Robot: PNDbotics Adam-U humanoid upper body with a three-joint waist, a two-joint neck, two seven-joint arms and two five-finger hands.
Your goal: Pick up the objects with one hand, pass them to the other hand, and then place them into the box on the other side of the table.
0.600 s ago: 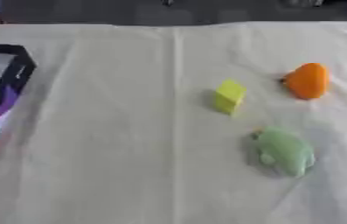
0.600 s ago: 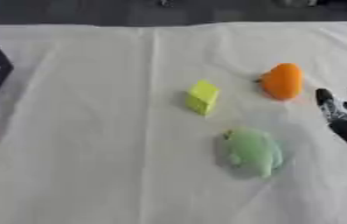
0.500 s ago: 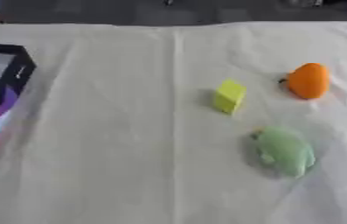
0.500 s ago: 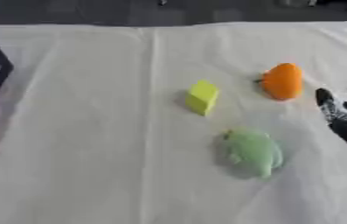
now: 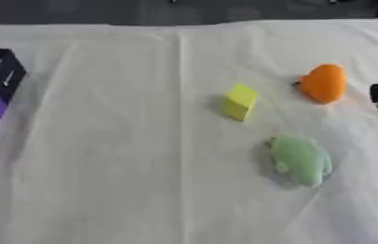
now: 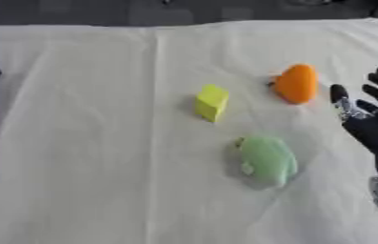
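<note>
A cream cloth with faint creases covered the tabletop (image 5: 125, 181), and a dark blurred strip ran along the frame's top edge.

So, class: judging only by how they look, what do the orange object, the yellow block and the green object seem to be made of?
Orange object: probably plastic or rubber; smooth, rounded, even matte colour.
Yellow block: perhaps foam or plastic; flat faces, straight edges, no shine.
Green object: possibly soft rubber or plush; lumpy outline, dull pale surface. The look leaves it open.

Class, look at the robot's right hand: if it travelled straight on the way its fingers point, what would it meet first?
Probably nothing: the right hand points left and slightly up-table, towards the orange object's side but well above the tablecloth. Depth is unclear.
</note>
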